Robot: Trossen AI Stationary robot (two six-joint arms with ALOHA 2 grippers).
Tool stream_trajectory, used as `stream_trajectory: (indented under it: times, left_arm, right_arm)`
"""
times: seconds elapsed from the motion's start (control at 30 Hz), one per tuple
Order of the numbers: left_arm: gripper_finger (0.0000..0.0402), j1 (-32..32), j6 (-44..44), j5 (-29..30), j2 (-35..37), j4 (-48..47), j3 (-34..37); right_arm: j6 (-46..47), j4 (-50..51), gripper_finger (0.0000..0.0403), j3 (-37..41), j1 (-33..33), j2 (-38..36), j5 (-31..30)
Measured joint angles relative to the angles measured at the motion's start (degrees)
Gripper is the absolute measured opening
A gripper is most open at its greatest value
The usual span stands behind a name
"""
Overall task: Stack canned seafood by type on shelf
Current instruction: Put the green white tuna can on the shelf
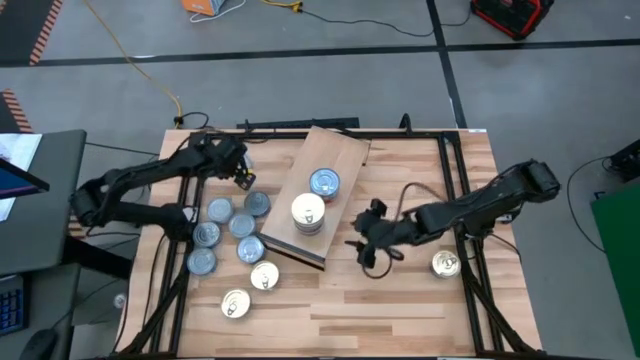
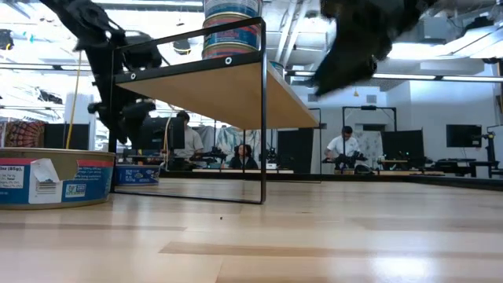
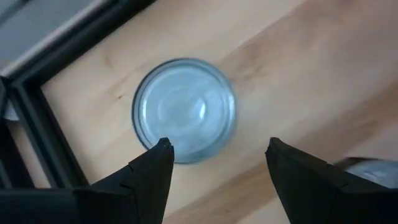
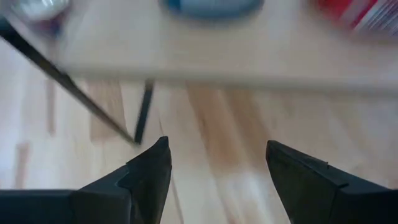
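Two dark arms work over the slatted light-wood tabletop (image 1: 400, 300), and much of each is hard to read from above. At the left, the left gripper (image 1: 243, 178) hangs over the table's rear left part, just beside the cluster of small flat round tins; from overhead its fingers blur into one dark knot. Its wrist view settles it — the two dark fingers (image 3: 146, 180) stand wide apart with nothing between them, above a blue-grey silver-topped tin (image 3: 184, 109) that lies on bare wood near the black frame rail (image 3: 37, 124). A second tin shows only as a cut-off sliver at that picture's edge.

Six silver-topped tins (image 1: 230, 230) sit close together left of the shelf, with two pale gold pull-tab tins (image 1: 249, 290) nearer the front edge. Open wood lies in front of them.

Mid-table stands the shelf (image 1: 340, 160), a rectangular light-wood plank with a dark front edge, set at a slant. On it are a silver-topped stack (image 1: 324, 184) and a pale-lidded stack (image 1: 308, 213), just beside each other; how many tins each holds cannot be told from above. In the low view the stack is cut off at the top.

Right of the shelf, the right gripper (image 1: 365, 243) hovers well above bare wood — fingers (image 4: 146, 180) spread, empty. One gold-lidded tin (image 1: 446, 264) lies well apart, by the right rail, with clear table around it.
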State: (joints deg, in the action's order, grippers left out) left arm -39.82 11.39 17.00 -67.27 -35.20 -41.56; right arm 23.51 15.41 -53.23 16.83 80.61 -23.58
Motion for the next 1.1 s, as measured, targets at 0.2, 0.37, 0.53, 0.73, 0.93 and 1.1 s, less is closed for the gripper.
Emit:
stream_trajectory:
  times: [0.2,0.37,0.53,0.73,0.93,1.1]
  left_arm:
    - [0.0244,-6.60,-3.17,-1.48,-4.80,0.28,0.00]
    - [0.0244,-10.66,-4.24,-1.55,-7.13,3.05,0.00]
    - [0.0244,-14.79,-5.21,-1.64,-8.06,6.10,0.00]
    - [0.0244,-16.86,-6.25,-3.80,-8.22,7.32,0.00]
    - [0.0224,-18.19,-5.28,-7.52,-8.85,8.25,0.50]
    - [0.0184,-18.37,-5.44,-9.71,-8.85,9.08,1.92]
  right_arm:
    - [-5.44,-5.58,0.0285,-0.02,-0.56,-5.44,-4.09]
    - [-6.17,-4.96,0.0285,-0.02,-0.38,-4.13,-4.78]
    - [-6.19,-4.52,0.0285,-0.02,-1.34,-2.48,-4.83]
    - [-6.03,-4.68,0.0285,0.00,-1.61,-2.57,-4.95]
    - [-6.03,-4.73,0.0285,0.00,-1.61,-2.63,-4.95]
    - [-6.03,-4.54,0.0285,0.00,-1.54,-2.63,-4.96]
